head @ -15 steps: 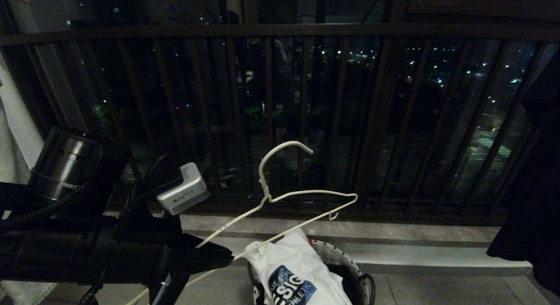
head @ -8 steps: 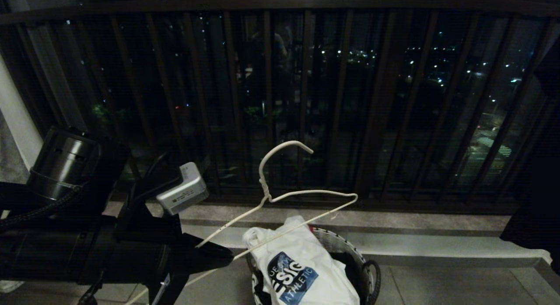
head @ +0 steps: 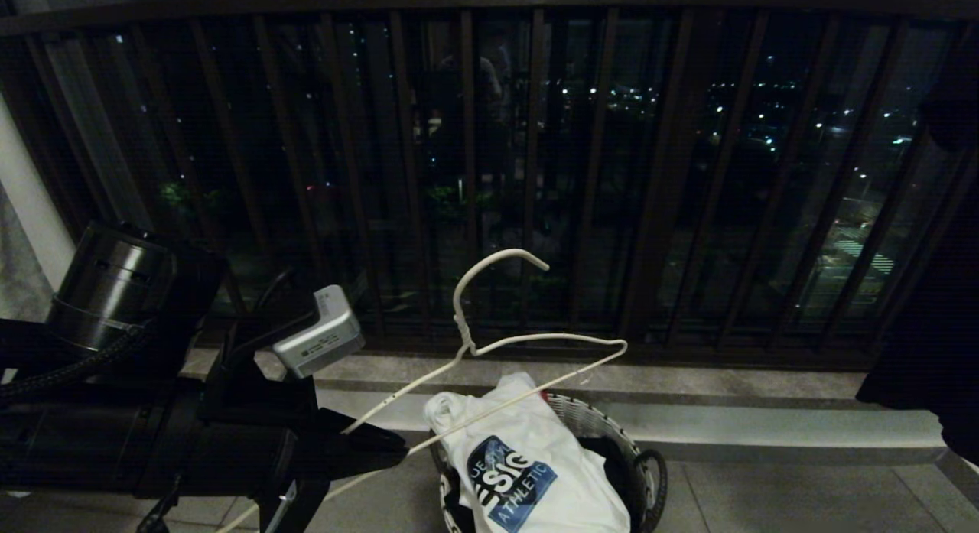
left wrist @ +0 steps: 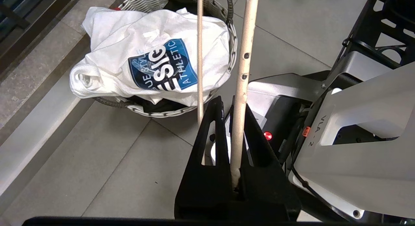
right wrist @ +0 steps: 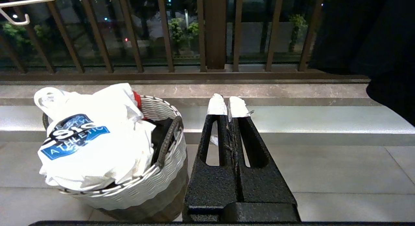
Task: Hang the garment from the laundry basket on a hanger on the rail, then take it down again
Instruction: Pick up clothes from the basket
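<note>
White garment [head: 528,472], blue logo, heaped atop laundry basket [head: 604,433].

At my twelve o'clock a dark barred window railing [head: 535,173] spans the whole width, its thin uprights broken by one thicker post [head: 665,189] toward one o'clock. Beyond the bars it is night, with scattered city lights [head: 765,128] and dim green plants [right wrist: 181,28] below. Under the railing runs a mottled stone sill [head: 726,384], and before it a paler step [head: 765,433]. The floor [head: 803,502] is large grey tiles with thin joints. At nine o'clock a pale column [head: 27,204] rises at the edge.
</note>
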You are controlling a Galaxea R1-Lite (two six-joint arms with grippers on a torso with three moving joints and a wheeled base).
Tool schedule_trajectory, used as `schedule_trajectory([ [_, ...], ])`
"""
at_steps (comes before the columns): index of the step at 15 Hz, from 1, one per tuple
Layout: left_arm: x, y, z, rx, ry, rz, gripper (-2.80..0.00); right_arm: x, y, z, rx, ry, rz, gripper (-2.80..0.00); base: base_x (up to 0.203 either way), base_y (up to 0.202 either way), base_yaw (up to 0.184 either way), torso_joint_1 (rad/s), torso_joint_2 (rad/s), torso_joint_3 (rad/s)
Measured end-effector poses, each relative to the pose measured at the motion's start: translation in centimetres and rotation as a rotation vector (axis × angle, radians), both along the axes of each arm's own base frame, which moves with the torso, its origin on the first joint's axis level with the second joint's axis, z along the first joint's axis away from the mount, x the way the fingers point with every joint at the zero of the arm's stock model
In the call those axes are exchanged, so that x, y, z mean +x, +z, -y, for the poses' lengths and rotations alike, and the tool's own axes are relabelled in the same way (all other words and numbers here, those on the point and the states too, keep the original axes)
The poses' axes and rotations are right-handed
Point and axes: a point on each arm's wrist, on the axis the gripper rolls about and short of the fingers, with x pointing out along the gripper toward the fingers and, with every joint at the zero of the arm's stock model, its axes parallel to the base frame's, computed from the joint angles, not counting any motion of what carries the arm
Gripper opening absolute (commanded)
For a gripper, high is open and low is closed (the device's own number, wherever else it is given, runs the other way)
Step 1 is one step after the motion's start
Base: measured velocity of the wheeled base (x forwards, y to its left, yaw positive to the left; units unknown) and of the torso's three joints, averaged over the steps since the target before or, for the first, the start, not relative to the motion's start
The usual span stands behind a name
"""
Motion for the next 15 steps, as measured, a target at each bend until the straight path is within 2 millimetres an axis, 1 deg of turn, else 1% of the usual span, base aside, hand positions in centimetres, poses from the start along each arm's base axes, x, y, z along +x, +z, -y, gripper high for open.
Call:
schedule_trajectory([
  [6, -0.1, 0.1, -0.1, -0.004, 0.000, 0.004, -2.80, 0.0, 0.0, 0.0, 0.000, 0.000, 0.000, -2.80, 0.000, 0.000, 0.000, 0.000, 0.00, 0.000],
  [15, -1.1, 0.9, -0.7, -0.025, 0.003, 0.033, -2.80, 0.0, 0.0, 0.0, 0.000, 0.000, 0.001, -2.80, 0.000, 0.000, 0.000, 0.000, 0.00, 0.000],
])
